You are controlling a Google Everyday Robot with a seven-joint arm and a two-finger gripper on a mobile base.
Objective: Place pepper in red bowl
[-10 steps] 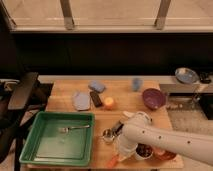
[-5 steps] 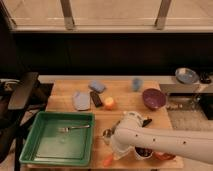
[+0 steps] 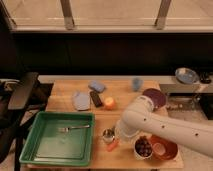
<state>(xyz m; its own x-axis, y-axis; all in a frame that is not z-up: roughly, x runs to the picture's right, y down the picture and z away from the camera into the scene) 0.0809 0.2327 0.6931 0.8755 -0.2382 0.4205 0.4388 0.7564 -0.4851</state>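
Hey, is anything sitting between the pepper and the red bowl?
Yes: the white bowl sits between the pepper and the red bowl. The shut gripper is hidden behind the wrist, over the pepper.

Pale daylight pouring through windows (image 3: 110, 12) at top, washing them out. Dark band beneath sinking to near black. Table (image 3: 120, 91) glowing warm and even, soft shadows pooling under objects. Mild glare sitting on white arm (image 3: 170, 127). Near table's front edge, gripper (image 3: 118, 139) lying in arm's shade. Whole frame reading soft, fine detail smearing.
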